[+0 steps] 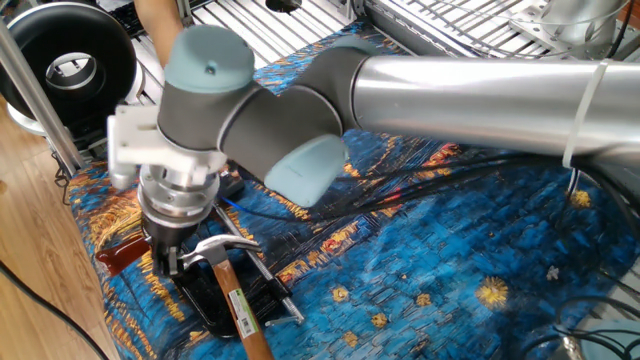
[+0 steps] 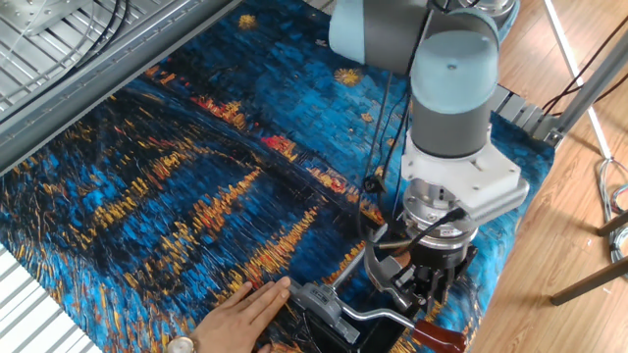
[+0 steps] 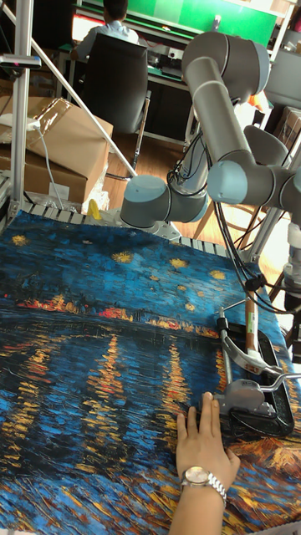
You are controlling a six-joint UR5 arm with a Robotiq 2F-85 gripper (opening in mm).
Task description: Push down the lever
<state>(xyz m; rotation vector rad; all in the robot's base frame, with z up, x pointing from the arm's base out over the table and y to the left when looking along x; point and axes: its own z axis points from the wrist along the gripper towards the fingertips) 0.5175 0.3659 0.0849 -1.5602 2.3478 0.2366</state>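
Observation:
The lever lies low over the cloth at the table's edge. Its dark-red end pokes out left of my gripper, and its thin silver rod runs from the round silver pivot to that red end. My gripper points straight down right over the rod beside the red end; its fingers look shut with nothing between them. Whether they touch the rod is hidden. In the tall fixed view the gripper is cut off at the right edge.
A hammer with a steel head and a wooden shaft lies across the black base. A person's hand rests flat on the painted cloth beside the pivot. The cloth's edge and the wooden floor are close by.

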